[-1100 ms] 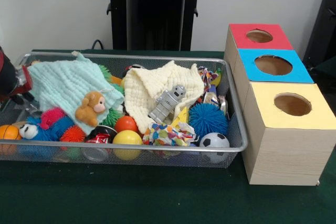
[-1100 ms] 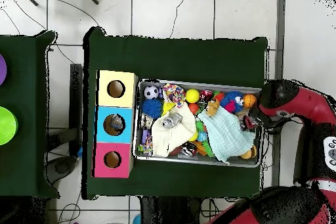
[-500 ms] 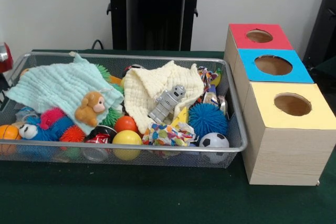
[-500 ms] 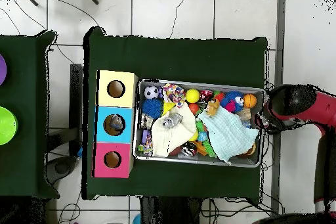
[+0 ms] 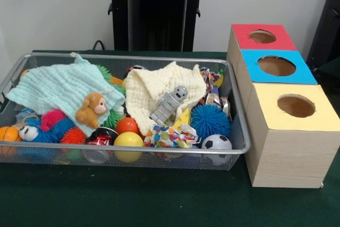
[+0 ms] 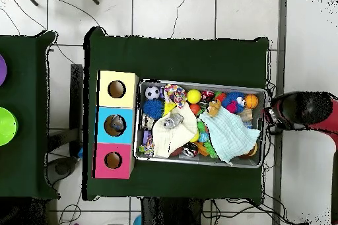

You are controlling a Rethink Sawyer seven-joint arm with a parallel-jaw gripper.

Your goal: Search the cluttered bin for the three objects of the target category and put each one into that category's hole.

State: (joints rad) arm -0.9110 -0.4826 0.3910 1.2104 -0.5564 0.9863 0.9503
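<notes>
We see the red arm (image 6: 305,109) only from above, off the table's right edge, just past the end of the wire bin (image 6: 257,164). Its gripper (image 6: 269,118) is a dark tip pointing at the bin's end. We cannot tell if it is open or closed, and we see nothing in it. It does not show in the front view.

In the front view the bin (image 5: 133,153) sits on the green table (image 5: 133,200), full of toys. A pale green cloth (image 5: 53,86) covers the far left part. A small brown monkey (image 5: 91,108) lies on its near edge. A cream cloth (image 5: 154,86) is heaped in the middle, with a grey toy robot (image 5: 169,104) lying on it. Near the front we see an orange ball (image 5: 127,125), a yellow ball (image 5: 128,141), a blue spiky ball (image 5: 210,120) and a little soccer ball (image 5: 217,143). A patterned cloth (image 5: 169,135) lies between the yellow ball and the soccer ball.

Right of the bin stand three boxes in a row, each with a round hole on top: the yellow box (image 5: 289,104) nearest, then the blue box (image 5: 276,66), then the red box (image 5: 262,36) farthest.
</notes>
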